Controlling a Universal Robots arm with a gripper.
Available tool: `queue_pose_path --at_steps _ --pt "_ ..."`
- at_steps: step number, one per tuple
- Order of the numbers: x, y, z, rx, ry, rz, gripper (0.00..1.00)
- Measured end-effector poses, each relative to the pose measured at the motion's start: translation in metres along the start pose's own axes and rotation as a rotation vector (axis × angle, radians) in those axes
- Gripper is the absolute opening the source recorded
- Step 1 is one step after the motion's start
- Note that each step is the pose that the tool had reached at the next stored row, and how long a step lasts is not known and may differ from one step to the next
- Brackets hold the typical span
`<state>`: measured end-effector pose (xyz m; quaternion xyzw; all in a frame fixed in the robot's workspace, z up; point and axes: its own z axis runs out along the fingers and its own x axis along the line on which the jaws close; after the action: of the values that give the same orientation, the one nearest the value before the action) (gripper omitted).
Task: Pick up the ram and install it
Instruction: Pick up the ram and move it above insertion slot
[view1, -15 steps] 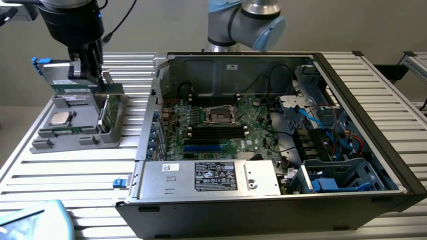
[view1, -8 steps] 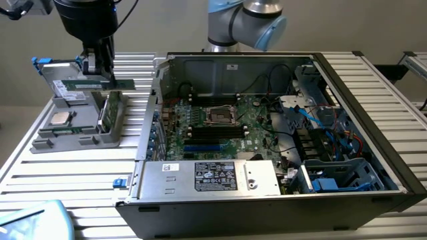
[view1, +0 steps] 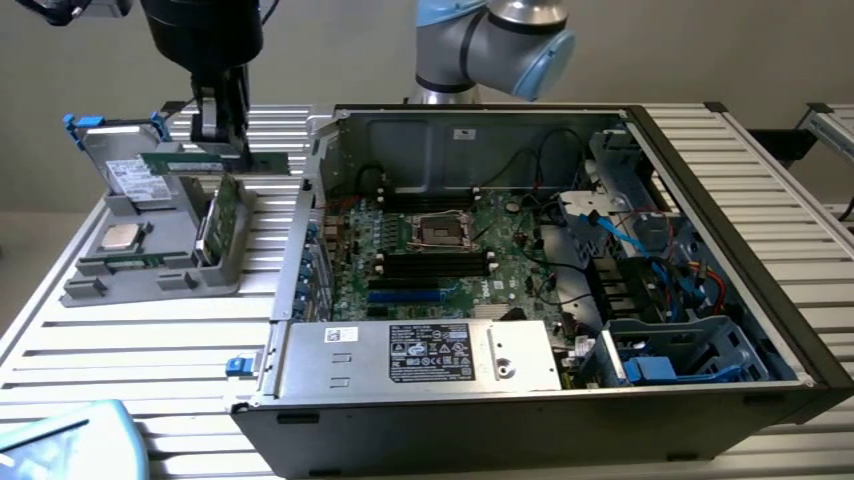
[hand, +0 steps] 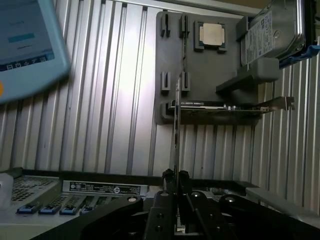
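A: Above the grey tray (view1: 94, 290), at ten o'clock from the open computer (view1: 441, 425), what's the gripper (view1: 220, 147) got?

B: The ram (view1: 171, 158), pinched between its fingers, held level, well apart from the motherboard (view1: 441, 250).

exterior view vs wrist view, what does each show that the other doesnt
Exterior view: the motherboard inside the case, its black slots, the arm's blue-capped joint. Wrist view: the ram edge-on, pinched between the fingers. Both: the gripper shut on the ram, the grey holder, its processor chip, hard drive and upright card, the blue-edged screen.
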<state>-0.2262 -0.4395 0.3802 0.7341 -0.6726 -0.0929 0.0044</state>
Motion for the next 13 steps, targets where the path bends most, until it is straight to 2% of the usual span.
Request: queue_pose_path --at_steps 5,8,13 --pt "0.003 -0.0140 -0.0075 -0.0083 -0.0024 0.001 0.14" --pt "0.004 -0.0231 -0.0108 -0.0123 -0.0060 0.001 0.14" --pt "0.007 -0.0433 -0.0146 -0.0133 -0.0134 0.000 0.14"
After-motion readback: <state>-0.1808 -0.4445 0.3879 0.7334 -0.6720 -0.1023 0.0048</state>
